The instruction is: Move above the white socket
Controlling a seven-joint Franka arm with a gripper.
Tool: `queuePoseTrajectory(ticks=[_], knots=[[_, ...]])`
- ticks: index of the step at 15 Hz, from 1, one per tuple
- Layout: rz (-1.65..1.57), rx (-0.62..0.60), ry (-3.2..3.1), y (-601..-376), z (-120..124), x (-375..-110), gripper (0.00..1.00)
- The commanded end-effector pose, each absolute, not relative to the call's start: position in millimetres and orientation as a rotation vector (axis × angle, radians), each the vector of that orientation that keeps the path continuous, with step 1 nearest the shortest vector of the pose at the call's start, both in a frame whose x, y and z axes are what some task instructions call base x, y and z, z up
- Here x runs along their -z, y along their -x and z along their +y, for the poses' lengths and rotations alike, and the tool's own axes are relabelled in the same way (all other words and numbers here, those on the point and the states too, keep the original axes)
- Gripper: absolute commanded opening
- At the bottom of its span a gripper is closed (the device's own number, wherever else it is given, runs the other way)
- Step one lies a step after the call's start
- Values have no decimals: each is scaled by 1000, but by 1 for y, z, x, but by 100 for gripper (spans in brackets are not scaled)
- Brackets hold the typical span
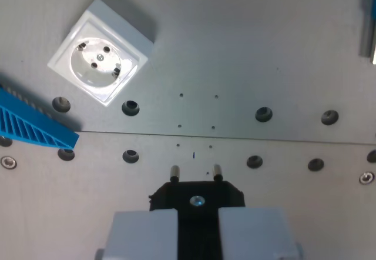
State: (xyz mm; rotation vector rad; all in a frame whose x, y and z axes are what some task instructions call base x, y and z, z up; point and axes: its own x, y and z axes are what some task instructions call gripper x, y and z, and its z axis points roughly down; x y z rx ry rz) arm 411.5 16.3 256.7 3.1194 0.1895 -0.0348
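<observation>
Black two-pin plug [197, 196] is clamped between the grey gripper [198, 227] fingers at bottom centre, pins pointing away. White square wall socket [100, 60] is seen upper left on the grey metal plate [264, 54], well apart from the plug. Blue ribbed plastic piece [29, 123] is seen at left edge.

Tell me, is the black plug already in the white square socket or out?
Out. The black plug sits between the gripper fingers, apart from the white square socket.
</observation>
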Motion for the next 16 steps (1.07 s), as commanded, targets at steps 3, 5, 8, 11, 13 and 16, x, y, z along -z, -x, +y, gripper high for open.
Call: queuePoseTrajectory(ticks=[3, 5, 8, 11, 13, 16], knots=[[684, -100, -3063, -409, 28, -231, 0], [763, -103, -3040, -409, 32, -222, 0], [885, -119, -3002, -407, 39, -207, 0], [977, -134, -2970, -404, 46, -192, 0], [1037, -137, -2948, -403, 51, -182, 0], [1111, -135, -2914, -401, 58, -167, 0]])
